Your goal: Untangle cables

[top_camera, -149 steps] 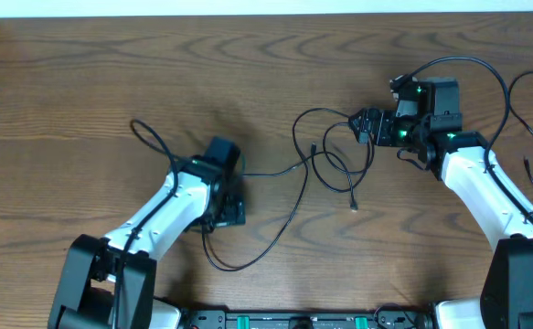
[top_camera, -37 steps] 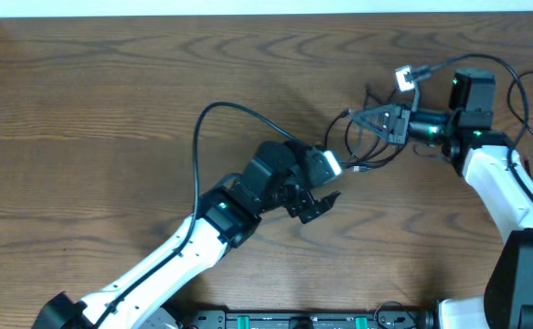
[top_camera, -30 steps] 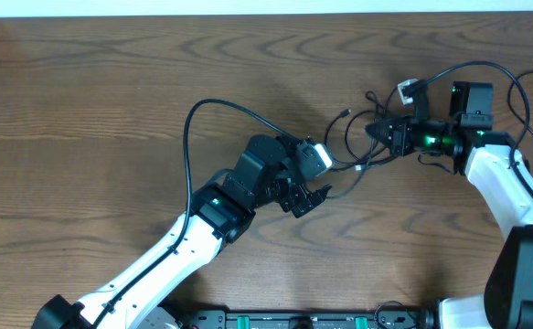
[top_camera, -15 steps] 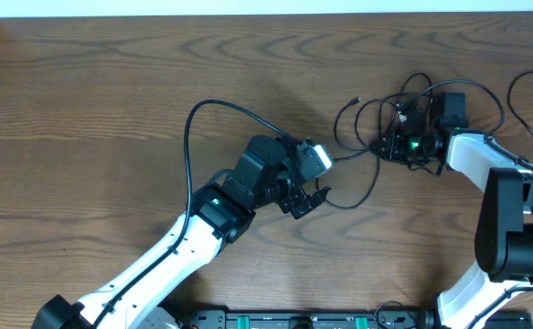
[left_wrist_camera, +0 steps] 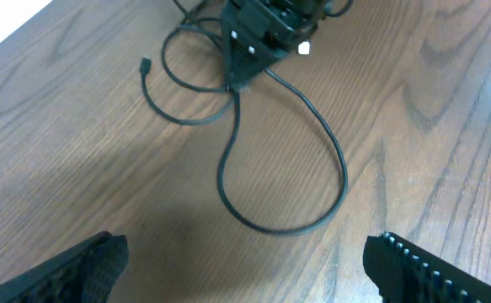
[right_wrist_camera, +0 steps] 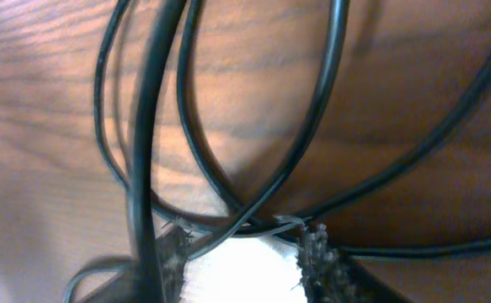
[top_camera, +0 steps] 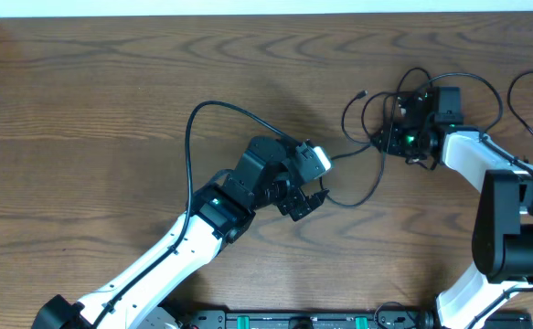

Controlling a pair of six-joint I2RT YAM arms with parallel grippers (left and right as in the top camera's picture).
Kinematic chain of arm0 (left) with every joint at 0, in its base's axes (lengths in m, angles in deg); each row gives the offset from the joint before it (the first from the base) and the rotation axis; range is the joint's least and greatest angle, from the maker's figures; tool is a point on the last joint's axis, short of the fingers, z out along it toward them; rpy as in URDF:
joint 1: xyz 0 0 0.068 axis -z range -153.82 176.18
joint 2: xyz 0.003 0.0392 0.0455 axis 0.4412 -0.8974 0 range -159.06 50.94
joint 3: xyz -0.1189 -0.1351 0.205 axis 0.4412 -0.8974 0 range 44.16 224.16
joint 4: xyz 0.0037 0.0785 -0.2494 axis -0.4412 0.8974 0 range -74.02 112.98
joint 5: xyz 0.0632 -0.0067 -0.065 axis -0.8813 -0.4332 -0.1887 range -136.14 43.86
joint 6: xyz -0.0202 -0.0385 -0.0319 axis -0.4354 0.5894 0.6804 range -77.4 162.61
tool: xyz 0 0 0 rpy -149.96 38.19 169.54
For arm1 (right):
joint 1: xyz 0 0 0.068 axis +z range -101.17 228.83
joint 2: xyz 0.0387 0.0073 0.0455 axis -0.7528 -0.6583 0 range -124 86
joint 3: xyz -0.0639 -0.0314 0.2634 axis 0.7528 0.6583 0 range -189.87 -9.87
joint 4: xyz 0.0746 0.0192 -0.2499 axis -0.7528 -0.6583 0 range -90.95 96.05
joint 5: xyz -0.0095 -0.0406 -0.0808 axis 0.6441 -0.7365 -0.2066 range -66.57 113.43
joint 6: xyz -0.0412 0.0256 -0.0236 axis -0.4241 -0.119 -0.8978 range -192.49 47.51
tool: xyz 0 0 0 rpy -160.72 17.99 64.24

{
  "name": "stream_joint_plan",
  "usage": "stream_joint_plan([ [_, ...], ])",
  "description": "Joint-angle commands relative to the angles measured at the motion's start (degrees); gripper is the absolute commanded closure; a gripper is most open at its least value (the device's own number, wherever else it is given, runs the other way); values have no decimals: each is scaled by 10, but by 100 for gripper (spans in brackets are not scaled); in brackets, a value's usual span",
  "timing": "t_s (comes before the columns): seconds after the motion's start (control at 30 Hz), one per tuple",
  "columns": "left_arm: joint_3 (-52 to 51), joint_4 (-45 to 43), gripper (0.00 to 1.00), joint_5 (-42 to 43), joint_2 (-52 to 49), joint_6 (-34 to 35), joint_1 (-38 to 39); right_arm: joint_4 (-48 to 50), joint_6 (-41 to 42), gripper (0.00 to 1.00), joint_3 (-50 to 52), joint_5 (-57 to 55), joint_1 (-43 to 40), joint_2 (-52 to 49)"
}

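Several black cables (right_wrist_camera: 154,109) cross parted fingertips (right_wrist_camera: 317,250) of right end effector (right_wrist_camera: 241,248).

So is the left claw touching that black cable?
Apart. Left wrist view shows bare wood between the black cable loop and the open left gripper.

I could read no text, number or brand in any of the three views. The small white tag (left_wrist_camera: 305,48) at the top of the left wrist frame was too small to show any print. The white patch (right_wrist_camera: 241,269) at the bottom of the right wrist frame was blurred, and I made out no marks on it.
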Motion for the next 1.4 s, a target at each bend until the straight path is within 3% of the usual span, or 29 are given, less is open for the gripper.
stream_joint_plan([
  [0.0, 5, 7, 6, -9, 5, -4, -2, 17, 1, 61, 15, -178, 8, -85],
  [0.23, 5, 23, 5, -75, 5, 6, -2, 85, 1, 45, 15, -286, 9, -143],
  [0.3, 5, 28, 5, -100, 5, 6, -2, 107, 0, 45, 15, -313, 9, -157],
  [0.43, 5, 37, 5, -133, 5, 6, -2, 157, -8, 61, 13, -338, 8, -185],
  [0.53, 5, 39, 5, -133, 5, 6, -2, 184, -8, 65, 3, -374, 6, -220],
  [0.6, 5, 41, 5, -133, 5, 6, -2, 189, -7, 74, -12, -392, -2, -242],
  [0.63, 5, 40, 5, -133, 5, 6, -2, 194, -7, 87, -20, -397, -8, -251],
  [0.7, 5, 40, 5, -133, 5, 6, -2, 204, -2, 92, -38, -398, -27, -266],
  [1.0, 5, 40, 5, -133, 5, 6, -2, 292, 73, 99, -133, -357, -118, -327],
  [1.23, 5, 40, 5, -133, 5, 6, -2, 254, 22, 99, -240, -359, -141, -355],
  [1.37, 5, 40, 5, -133, 5, 6, -2, 144, 17, 98, -322, -359, -139, -346],
])
